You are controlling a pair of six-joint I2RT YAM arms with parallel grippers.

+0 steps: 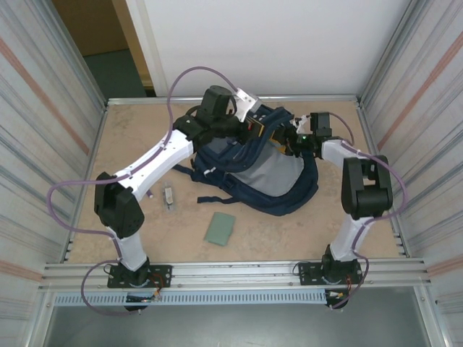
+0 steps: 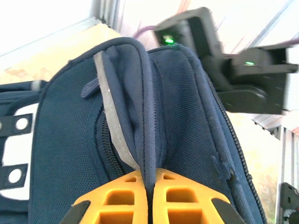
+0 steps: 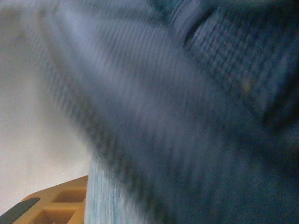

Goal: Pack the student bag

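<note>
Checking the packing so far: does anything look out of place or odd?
Two things lie loose on the table outside the student bag: a flat green pad and a small pale object. The bag lies slumped, a top fold pinched by the left gripper. Nothing looks spilled or torn.

A tan, speckled worktop [image 1: 289,235] lies under soft, even light, boxed in on three sides. The left side wall [image 1: 36,108] and right side wall [image 1: 427,87] are ribbed and silvery, with faint reddish stripes. A plain white back panel [image 1: 275,43] fills the upper centre. In the upper left a gap shows a brown surface [image 1: 90,25] and dark floor [image 1: 119,72]. Aluminium rails [image 1: 239,273] run along the bottom edge.
</note>
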